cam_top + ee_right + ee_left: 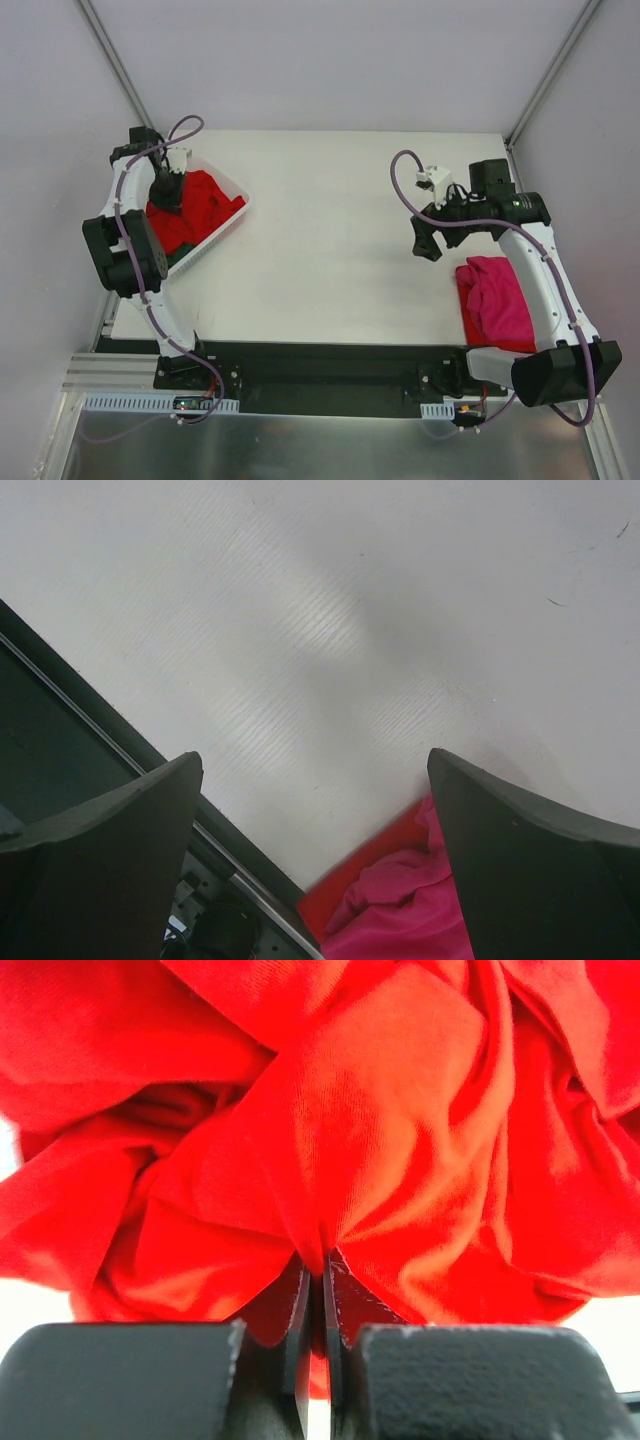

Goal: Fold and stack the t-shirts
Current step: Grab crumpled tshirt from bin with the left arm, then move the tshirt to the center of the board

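Note:
A crumpled bright red t-shirt [205,205] lies in the white lattice basket [226,232] at the far left. My left gripper [167,192] reaches down into the basket. In the left wrist view that gripper [323,1260] is shut on a pinched fold of the red t-shirt [400,1110]. At the right, a magenta-pink t-shirt [497,300] lies folded near the table's front edge, with a red layer [352,898] showing under the pink cloth [410,915]. My right gripper [427,245] hangs open just left of this pile, and nothing sits between its fingers [315,765].
The white table [340,250] spreads between the basket and the pink pile. Its near edge, with a dark rail [90,720], runs close beside the pile. Grey walls close in the back and sides.

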You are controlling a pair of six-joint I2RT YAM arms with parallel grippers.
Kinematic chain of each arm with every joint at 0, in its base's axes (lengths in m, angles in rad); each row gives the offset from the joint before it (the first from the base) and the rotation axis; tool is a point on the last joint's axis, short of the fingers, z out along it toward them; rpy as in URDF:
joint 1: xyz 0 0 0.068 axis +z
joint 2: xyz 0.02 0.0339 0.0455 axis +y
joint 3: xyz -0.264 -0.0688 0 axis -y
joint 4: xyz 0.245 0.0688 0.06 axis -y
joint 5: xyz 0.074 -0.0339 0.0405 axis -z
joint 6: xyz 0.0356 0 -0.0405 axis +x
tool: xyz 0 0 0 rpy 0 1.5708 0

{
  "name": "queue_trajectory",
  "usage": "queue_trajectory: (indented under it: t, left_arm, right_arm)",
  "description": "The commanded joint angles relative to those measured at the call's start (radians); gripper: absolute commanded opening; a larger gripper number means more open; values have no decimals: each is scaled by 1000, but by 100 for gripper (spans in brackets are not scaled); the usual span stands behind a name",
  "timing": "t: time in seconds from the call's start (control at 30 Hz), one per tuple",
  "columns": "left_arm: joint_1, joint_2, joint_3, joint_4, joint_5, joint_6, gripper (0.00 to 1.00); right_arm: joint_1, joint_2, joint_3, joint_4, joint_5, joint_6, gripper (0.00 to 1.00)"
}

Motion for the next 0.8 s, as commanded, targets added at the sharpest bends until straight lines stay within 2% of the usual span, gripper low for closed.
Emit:
queue_trajectory:
  t: [0.0,0.03,0.07,0.13,0.17,0.2,0.33,0.37,0.5,0.53,0.57,0.63,0.7,0.73,0.77]
  left_arm:
    - [-57,-178,128,-16,-89,30,0]
    - [-75,-256,171,-24,-89,32,0]
    - [-118,-293,275,-35,-93,41,0]
    - [-186,-348,387,-42,-94,61,0]
    - [-247,-394,471,-47,-57,78,0]
    - [-301,-418,490,-56,-19,84,0]
    - [-436,-569,397,-91,321,105,0]
    - [-453,-598,324,-97,459,109,0]
    - [-530,-715,182,-107,555,104,0]
    - [-530,-743,156,-105,545,104,33]
    - [-528,-752,107,-107,482,115,54]
    - [-528,-770,54,-90,399,128,39]
    - [-528,-771,-14,-84,307,135,65]
    - [-527,-772,-35,-82,289,136,94]
    - [-528,-774,-71,-73,282,135,99]
  right_arm:
    - [7,-2,1,-19,-28,-19,100]
    - [7,1,3,-20,-28,-20,100]
    - [6,2,4,-20,-28,-22,100]
    - [7,13,4,-20,-26,-22,100]
    - [9,16,6,-20,-28,-22,100]
    - [7,24,7,-22,-29,-19,100]
    - [13,58,15,-19,-40,-5,100]
    - [13,62,16,-16,-42,-3,100]
    - [16,65,7,-19,-42,0,100]
    - [18,62,3,-17,-39,1,100]
    - [19,56,3,-22,-37,-3,100]
    - [19,50,4,-27,-33,-11,100]
    - [21,42,9,-33,-34,-11,100]
    - [21,42,12,-34,-36,-11,100]
    - [21,41,16,-39,-37,-11,100]
